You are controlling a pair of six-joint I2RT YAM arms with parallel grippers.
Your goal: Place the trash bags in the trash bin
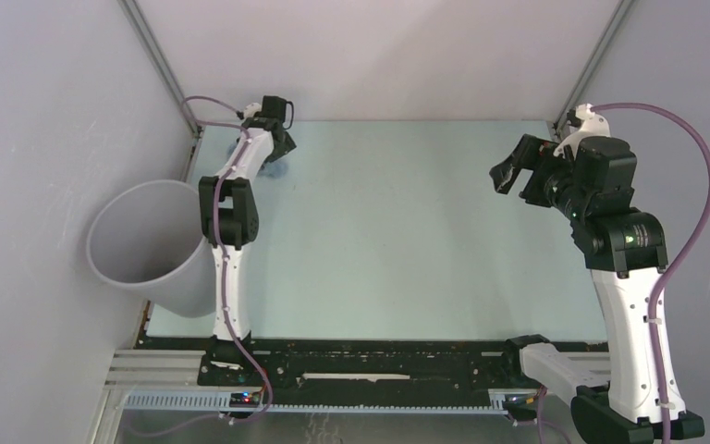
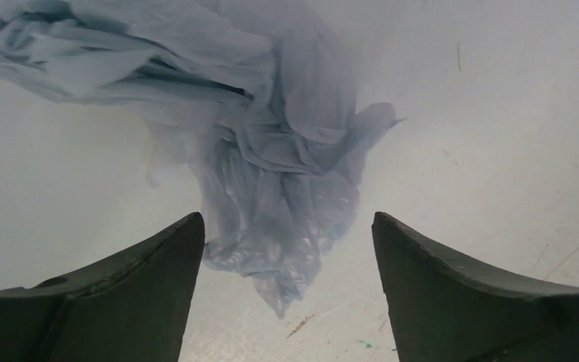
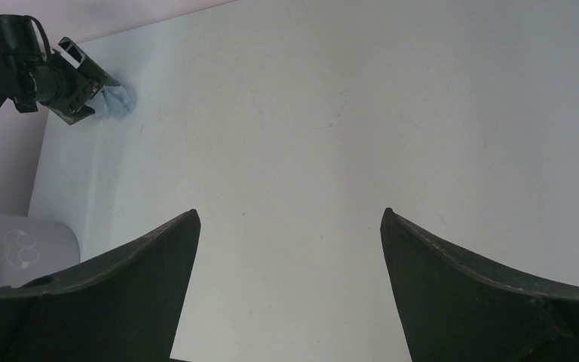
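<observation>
The trash bag (image 2: 271, 143) is a crumpled pale-blue film heap on the table in the left wrist view. Its lower tail hangs down between the fingers of my left gripper (image 2: 286, 219), which is open, with neither finger touching the film. From the top view this gripper (image 1: 280, 146) sits low at the table's far left corner, over a bluish bit of the bag (image 1: 275, 168). The grey trash bin (image 1: 180, 287) stands tilted at the table's left edge, mouth up and to the left. My right gripper (image 1: 508, 176) hovers open and empty at the far right.
The right wrist view looks across bare table to the left gripper (image 3: 68, 83), the bag (image 3: 118, 99) and the bin's side (image 3: 15, 249). Grey walls close in the left, back and right. The left arm's elbow (image 1: 228, 211) stands beside the bin.
</observation>
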